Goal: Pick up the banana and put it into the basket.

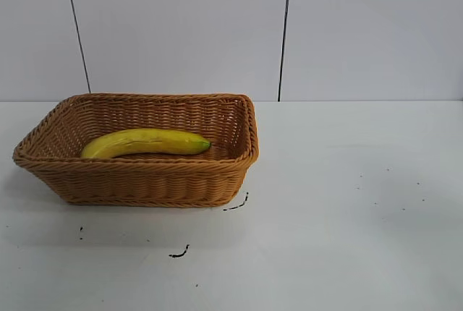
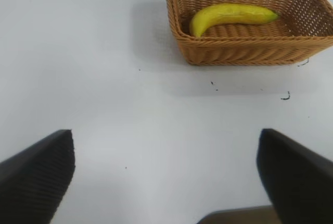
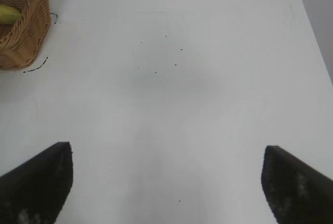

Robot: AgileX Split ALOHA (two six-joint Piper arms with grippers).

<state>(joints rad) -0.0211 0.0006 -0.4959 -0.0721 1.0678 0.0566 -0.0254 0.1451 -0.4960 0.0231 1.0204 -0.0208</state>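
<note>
The banana lies inside the basket, so the empty, wide-open right end effector should simply keep away from it.

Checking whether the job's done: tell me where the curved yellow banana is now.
In the exterior view the curved yellow banana lies lengthwise inside the tan woven wicker basket, on the table's left side.

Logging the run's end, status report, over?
Left gripper open, empty, over bare table. Right gripper open, empty. Banana lying in basket. Nothing in the way.
</note>
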